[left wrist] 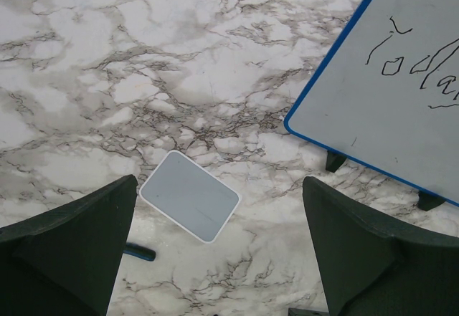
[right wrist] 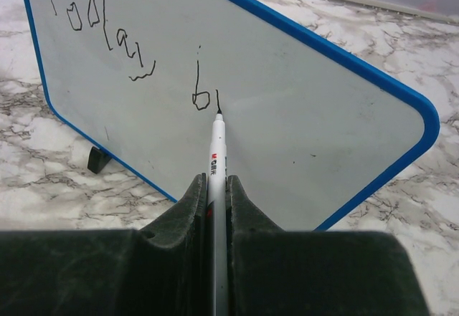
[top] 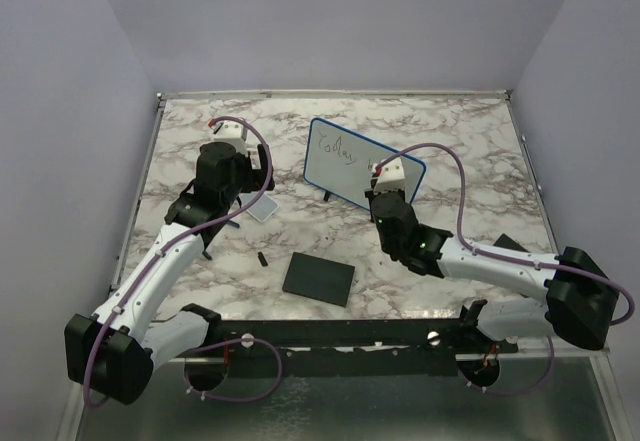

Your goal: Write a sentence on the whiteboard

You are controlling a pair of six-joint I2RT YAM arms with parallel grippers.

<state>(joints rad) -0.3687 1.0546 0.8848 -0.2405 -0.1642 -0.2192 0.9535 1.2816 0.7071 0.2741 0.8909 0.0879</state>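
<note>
- Top view: the whiteboard [top: 345,161] stands propped on its feet at about 12 o'clock of the table [top: 480,151] centre. Its face is twd the arms, prob. so a pen can reach it from the near side.
- From here the sentence [top: 338,146] is only a scrawl in the board's 10 o'clock corner.
- R arm [top: 480,259] reaches in from 4 o'clock, wrist right at the board's 3 o'clock half. L arm [top: 165,261] comes up from 7 o'clock, wrist off the board's 9 o'clock side and apart from it. Looks like it's keeping out of the way.
- Black pad [top: 319,278] lies flat at 6 o'clock of the board, a pale tile [top: 262,209] at 8 o'clock. A small dark bit [top: 262,259] sits near the pad's 10 o'clock.
- No bin, tray or other container in view, so nothing sits inside anything.
- L wrist view: left gripper [left wrist: 219,187] has fingers spread wide & empty, hanging over the tile. Board corner w/ two feet [left wrist: 335,161] is at 2 o'clock, "Toda" legible.
- R wrist view: right gripper [right wrist: 216,187] is pinched narrow on a marker [right wrist: 217,151]. The barrel runs along the gripper axis twd 12 o'clock, likely so wrist moves turn straight into strokes.
- Marker tip touches the board at the foot of a short stroke just right of a "b".
- Text reads "Today", then "b" + that stroke. Judged: 2nd word under way, most of the writing left to do.
</note>
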